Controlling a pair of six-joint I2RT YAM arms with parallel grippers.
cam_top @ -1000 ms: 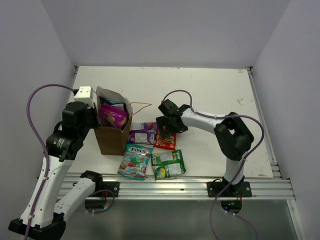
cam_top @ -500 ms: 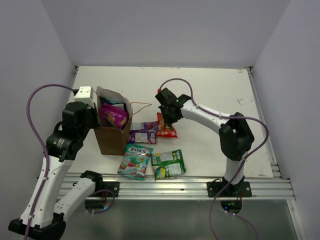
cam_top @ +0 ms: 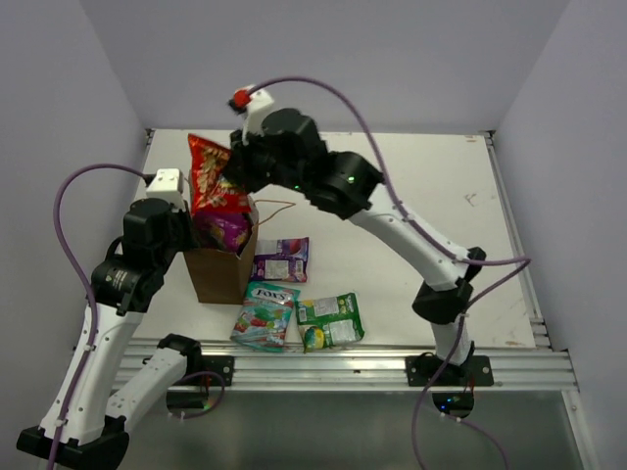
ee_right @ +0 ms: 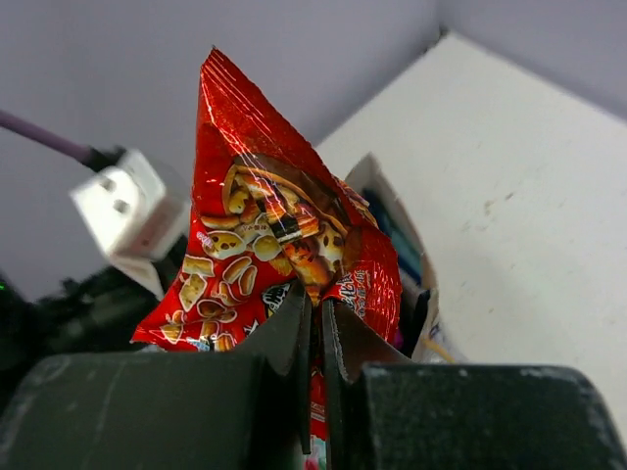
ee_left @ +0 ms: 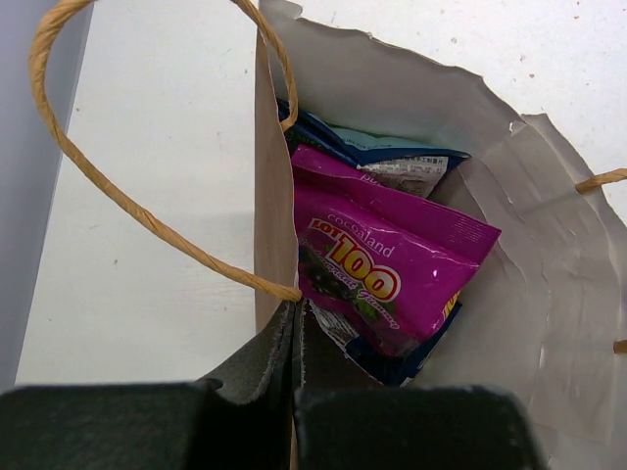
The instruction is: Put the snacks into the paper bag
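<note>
My right claw [ee_right: 316, 315] is clenching the red packet [ee_right: 279, 235] by one edge, and I am holding it over the mouth of the bag [cam_top: 217, 276]. My left claw [ee_left: 297, 328] is pinching the bag's near wall, fingers closed on the paper, so it is holding the mouth open.

I am thinking the good way is to lower the packet narrow edge first, into the free space beside the pink packet [ee_left: 392, 264], and to let go only when most of it is below the rim. The foil is glossy and crinkled, probably slippery. The paper is thin and creased, so I should not press on it, and I should avoid the string handle [ee_left: 118, 196]. Three more packets [cam_top: 263, 313] are lying flat on the table [cam_top: 411, 186] just beside the bag.
</note>
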